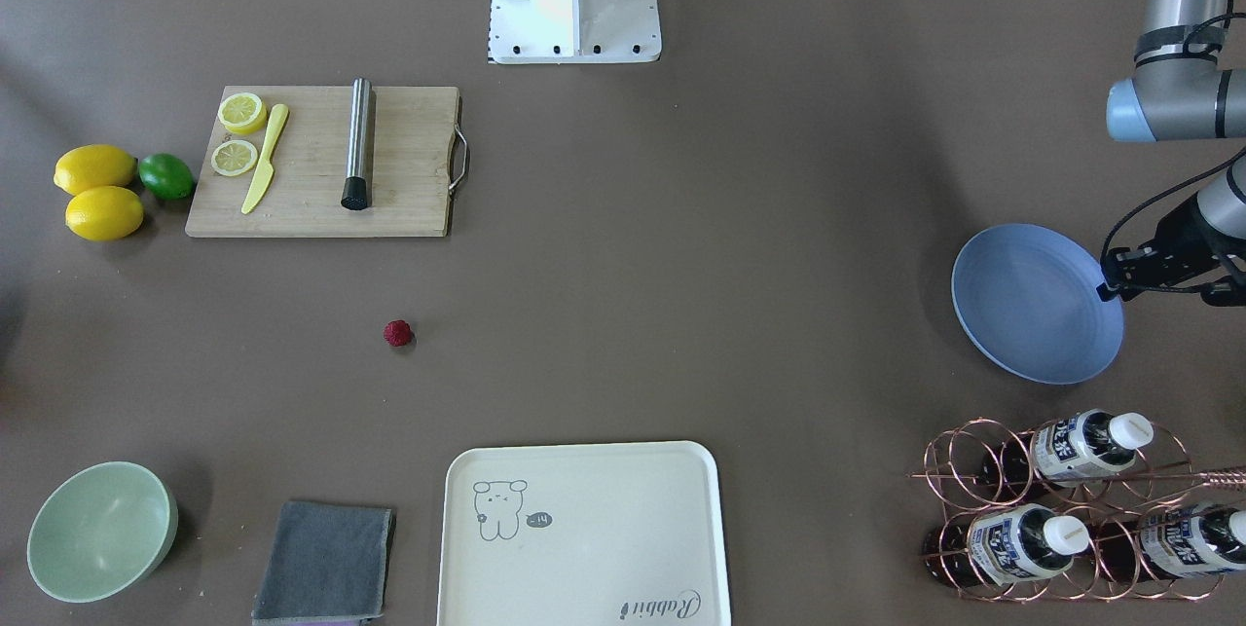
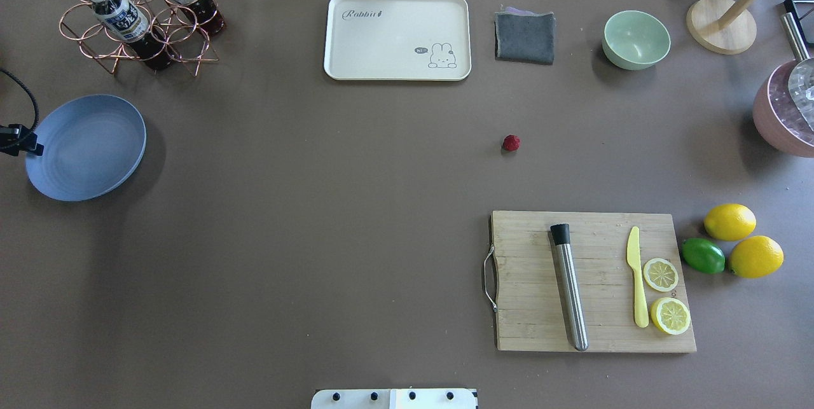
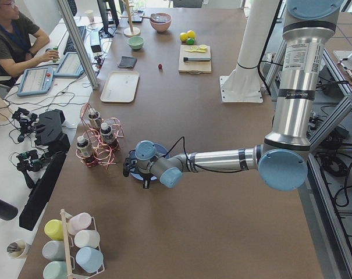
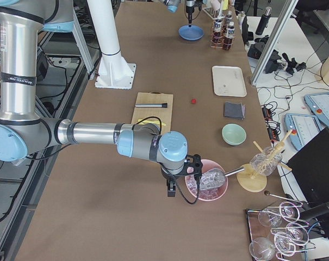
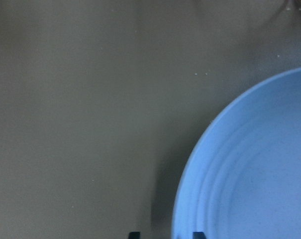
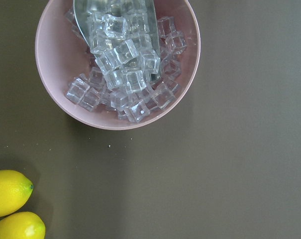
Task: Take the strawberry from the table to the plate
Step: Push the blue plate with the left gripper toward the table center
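Note:
The strawberry [image 1: 397, 333] [image 2: 510, 142], a tiny dark-red berry, lies alone on the brown table [image 2: 318, 205], between the cutting board and the cream tray. Far from it, at the table's left end, rests the blue-grey plate [image 2: 86, 145] [image 1: 1032, 305] [image 5: 250, 164]. My left gripper [image 2: 35, 149] [image 1: 1107, 292] [image 5: 166, 234] hovers over the plate's outer rim, closing on it. My right gripper [image 4: 171, 190] shows only in the exterior right view, beside a pink bowl of ice, and it is wide open.
A wooden cutting board [image 2: 591, 282] carries a metal muddler, a yellow knife and lemon slices. Two lemons and a lime [image 2: 703, 255] lie beside it. Along the far edge stand a bottle rack [image 2: 137, 21], cream tray [image 2: 397, 37], grey cloth [image 2: 524, 37] and green bowl [image 2: 636, 39]. The pink ice bowl [image 6: 118, 64] sits at the right end.

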You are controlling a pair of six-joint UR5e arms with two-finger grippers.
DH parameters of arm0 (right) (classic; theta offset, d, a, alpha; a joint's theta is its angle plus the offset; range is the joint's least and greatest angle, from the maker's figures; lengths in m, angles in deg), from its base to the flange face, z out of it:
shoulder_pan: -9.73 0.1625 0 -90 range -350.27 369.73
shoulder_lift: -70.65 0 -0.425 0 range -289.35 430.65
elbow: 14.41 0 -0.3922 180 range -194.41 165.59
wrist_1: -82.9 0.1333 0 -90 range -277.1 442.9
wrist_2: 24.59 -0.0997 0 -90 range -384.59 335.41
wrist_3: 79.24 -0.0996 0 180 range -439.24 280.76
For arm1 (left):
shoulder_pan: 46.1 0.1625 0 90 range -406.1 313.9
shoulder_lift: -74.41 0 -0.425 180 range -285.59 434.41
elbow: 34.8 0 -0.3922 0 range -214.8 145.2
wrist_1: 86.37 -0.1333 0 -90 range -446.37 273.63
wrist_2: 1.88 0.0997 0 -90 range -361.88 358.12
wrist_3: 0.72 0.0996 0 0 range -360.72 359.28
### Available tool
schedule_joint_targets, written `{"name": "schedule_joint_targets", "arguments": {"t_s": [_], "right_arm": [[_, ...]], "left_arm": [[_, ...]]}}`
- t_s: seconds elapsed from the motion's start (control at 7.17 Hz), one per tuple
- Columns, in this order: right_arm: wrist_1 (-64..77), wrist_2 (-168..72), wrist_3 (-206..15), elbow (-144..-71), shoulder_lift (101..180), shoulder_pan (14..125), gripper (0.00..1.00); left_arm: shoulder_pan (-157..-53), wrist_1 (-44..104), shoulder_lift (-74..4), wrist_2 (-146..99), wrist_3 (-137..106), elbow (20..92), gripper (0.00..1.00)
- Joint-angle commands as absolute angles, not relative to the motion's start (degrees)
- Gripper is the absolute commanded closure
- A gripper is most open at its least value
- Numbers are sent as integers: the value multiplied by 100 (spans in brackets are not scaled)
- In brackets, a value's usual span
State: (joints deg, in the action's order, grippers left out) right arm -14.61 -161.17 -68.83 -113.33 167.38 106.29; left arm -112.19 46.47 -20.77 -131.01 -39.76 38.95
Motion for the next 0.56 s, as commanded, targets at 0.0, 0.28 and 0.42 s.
{"name": "schedule_joint_targets", "arguments": {"t_s": [0.0,0.28,0.42], "right_arm": [[-1457,-16126,-7045,-11355,16706,10597,0],[-1457,-16144,-7045,-11355,16706,10588,0],[-1449,-16135,-7037,-11355,16706,10579,0]], "left_arm": [[-11220,4635,-2201,-13264,-4256,3938,100],[-11341,4600,-2262,-13921,-4265,3955,100],[-11473,4573,-2280,-14212,-4265,4077,100]]}}
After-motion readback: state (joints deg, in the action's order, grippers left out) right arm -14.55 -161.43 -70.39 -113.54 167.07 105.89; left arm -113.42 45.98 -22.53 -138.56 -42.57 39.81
